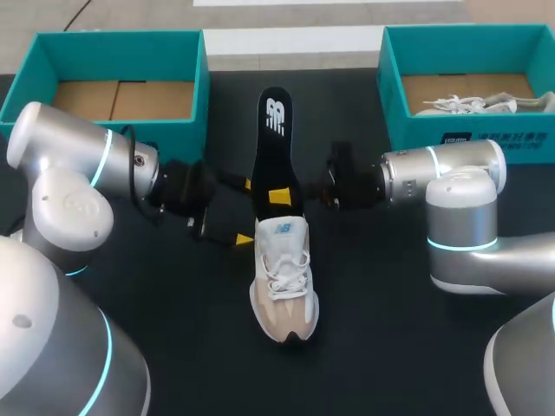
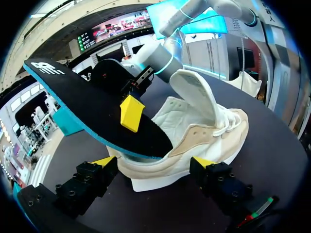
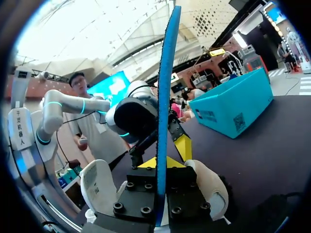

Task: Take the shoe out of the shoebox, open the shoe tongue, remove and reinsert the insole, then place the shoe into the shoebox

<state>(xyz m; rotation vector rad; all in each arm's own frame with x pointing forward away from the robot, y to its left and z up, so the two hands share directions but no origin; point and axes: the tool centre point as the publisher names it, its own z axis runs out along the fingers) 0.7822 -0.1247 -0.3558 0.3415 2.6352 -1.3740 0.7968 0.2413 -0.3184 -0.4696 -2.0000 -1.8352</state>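
Black tabletop (image 1: 390, 303): white-and-beige lace-up sneaker (image 1: 283, 277) at centre, unboxed. Right gripper (image 1: 282, 198) pinches black foam insole (image 1: 275, 147), near end at sneaker's mouth. Left gripper (image 1: 245, 211) spread wide left of heel, holding nothing. Looks like insole step; next needs sneaker steadied.

The left box (image 1: 121, 42) and right box (image 1: 468, 35) are walling off the far corners, and the insole (image 1: 276, 147) is barring the lane between. The left gripper (image 1: 246, 211) and right gripper (image 1: 283, 198) are crowding the heel of the shoe (image 1: 283, 277), leaving the table (image 1: 390, 347) free around its toe.
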